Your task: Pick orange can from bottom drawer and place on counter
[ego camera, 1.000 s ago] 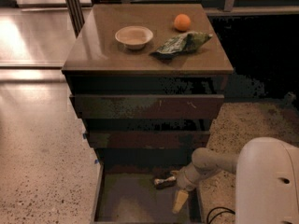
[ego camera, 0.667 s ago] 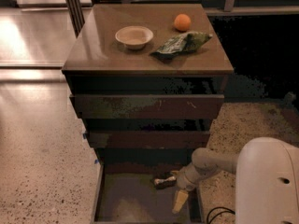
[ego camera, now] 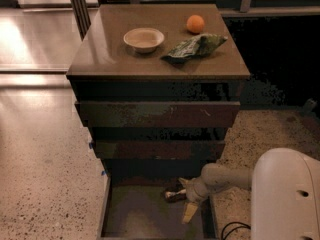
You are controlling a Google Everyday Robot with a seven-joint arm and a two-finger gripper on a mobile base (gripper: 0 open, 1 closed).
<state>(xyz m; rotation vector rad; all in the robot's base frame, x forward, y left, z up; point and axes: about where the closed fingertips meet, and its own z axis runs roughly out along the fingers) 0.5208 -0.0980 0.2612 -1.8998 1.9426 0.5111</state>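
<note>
1. Landmark: the dark brown wooden drawer cabinet (ego camera: 155, 115). Its lowest drawer, the bottom drawer (ego camera: 142, 216) w/ greyish-brown floor, is standing pulled out at the cabinet's foot.
2. The small mottled brownish-orange can (ego camera: 174, 196) is lying on its side in that drawer, at the back, just under the cabinet's front, right of centre.
3. The pale two-finger gripper (ego camera: 185, 200) is reaching in from the cabinet's right side, low in the drawer, right beside the can's right end.
4. Jaws are looking spread, one finger toward the cabinet and one away; not pinching the can yet, as far as I can judge.
5. Change vs a sec ago: the gripper has shifted and turned slightly. The can is sitting in the same spot, so no lift is happening.
6. Meaning: the grasp is probably still pending. Closing on the can comes next, then raising it to the counter.
7. The glossy brown counter (ego camera: 107, 49) atop the cabinet is carrying a pale round bowl (ego camera: 144, 38), a round orange fruit (ego camera: 195, 24) and a green foil snack bag (ego camera: 196, 47); the front-left part looks free for the can.
</note>
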